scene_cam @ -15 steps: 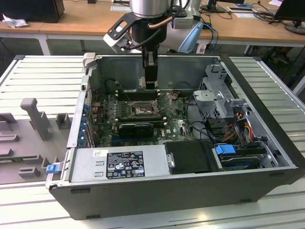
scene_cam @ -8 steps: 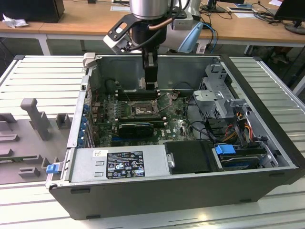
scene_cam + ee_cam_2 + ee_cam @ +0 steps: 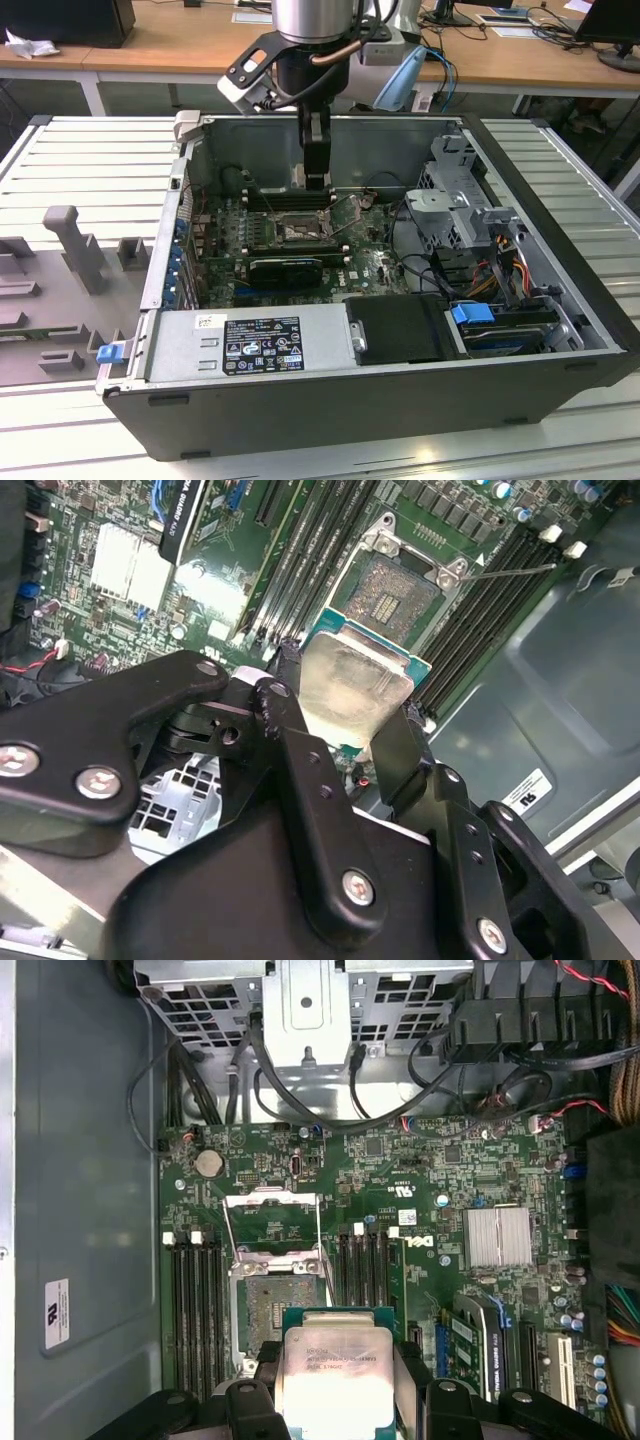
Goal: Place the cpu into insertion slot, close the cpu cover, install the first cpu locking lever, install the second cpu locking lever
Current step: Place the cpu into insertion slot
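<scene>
My gripper (image 3: 337, 1385) is shut on the cpu (image 3: 335, 1368), a pale silvery square chip with a green edge, held by its two sides between the black fingers (image 3: 292, 742). The chip hangs just beside and above the insertion slot (image 3: 272, 1305), a square socket with a dark pin field and silver rim, which lies open. The cpu cover (image 3: 270, 1200) is swung back off the socket, on the side facing the drive cage. In the second wrist view the cpu (image 3: 352, 685) sits short of the insertion slot (image 3: 395, 590). In the exterior view the gripper (image 3: 317, 183) reaches down over the insertion slot (image 3: 297, 229).
Black memory slots (image 3: 195, 1300) flank the socket on both sides. A thin locking lever (image 3: 515, 572) sticks out by the socket. A silver heatsink (image 3: 497, 1236), a black card (image 3: 285, 268), the drive cage with cables (image 3: 455, 210) and the power supply (image 3: 250, 345) fill the case.
</scene>
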`<state>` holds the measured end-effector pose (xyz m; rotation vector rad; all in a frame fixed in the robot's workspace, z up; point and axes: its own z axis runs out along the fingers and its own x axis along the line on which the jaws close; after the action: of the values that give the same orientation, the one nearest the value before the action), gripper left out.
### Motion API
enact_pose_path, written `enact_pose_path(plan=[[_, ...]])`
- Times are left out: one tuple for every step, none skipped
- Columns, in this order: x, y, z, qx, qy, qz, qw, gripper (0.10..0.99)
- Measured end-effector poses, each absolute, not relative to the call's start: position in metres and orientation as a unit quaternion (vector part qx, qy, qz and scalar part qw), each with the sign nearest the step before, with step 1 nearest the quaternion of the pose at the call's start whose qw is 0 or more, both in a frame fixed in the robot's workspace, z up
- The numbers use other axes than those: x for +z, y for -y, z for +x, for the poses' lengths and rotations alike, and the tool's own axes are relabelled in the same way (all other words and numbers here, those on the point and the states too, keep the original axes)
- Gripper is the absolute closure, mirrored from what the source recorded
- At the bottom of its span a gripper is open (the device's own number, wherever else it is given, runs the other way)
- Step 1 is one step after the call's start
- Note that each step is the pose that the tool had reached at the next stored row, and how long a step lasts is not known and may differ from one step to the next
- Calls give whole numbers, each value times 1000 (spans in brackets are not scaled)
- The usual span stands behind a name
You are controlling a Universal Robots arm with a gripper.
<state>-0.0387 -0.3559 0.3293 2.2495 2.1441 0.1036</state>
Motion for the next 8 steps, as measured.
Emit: enact_pose_path(plan=[[329,356,-39,33,-689,723,16,557],[328,356,-39,33,-689,723,16,557],[328,356,-39,33,-689,723,16,557],[327,356,-39,33,-689,723,16,557],[326,356,-39,33,-689,723,16,557],[326,356,-39,33,-689,723,16,557],[326,356,-39,33,-689,723,16,557],[325,356,-39,33,-689,723,16,557]])
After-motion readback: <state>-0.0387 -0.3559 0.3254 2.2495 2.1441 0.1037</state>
